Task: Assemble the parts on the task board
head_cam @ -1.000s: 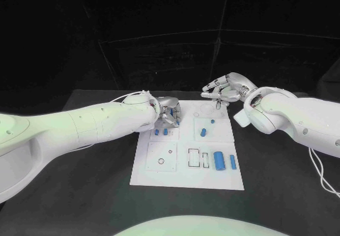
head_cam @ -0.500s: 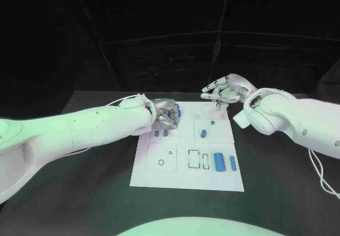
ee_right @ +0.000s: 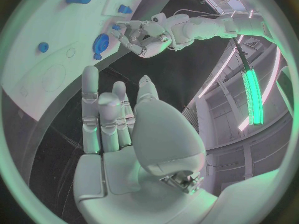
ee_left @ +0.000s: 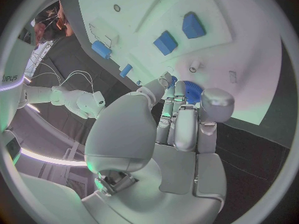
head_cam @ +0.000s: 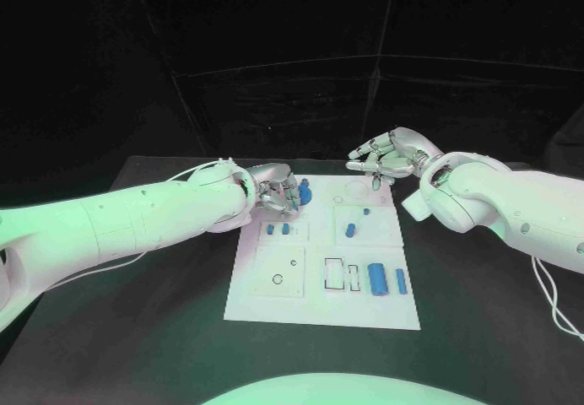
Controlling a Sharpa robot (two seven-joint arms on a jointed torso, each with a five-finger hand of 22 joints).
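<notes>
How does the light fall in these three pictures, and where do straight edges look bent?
Head view: greenish light tints the left arm; the task board stays bright against the black table, its edges straight. Left wrist view: fisheye bends the board's edges; the left hand hides part of a blue gear. Right wrist view: a green lamp strip glares beyond the right hand.

The left hand [head_cam: 280,196] covers most of a blue disc [head_cam: 303,197] — whether its fingers [ee_left: 167,92] grip or merely touch it cannot be told. Beside it, 2 small parts [head_cam: 278,228] stay too small to identify.
</notes>
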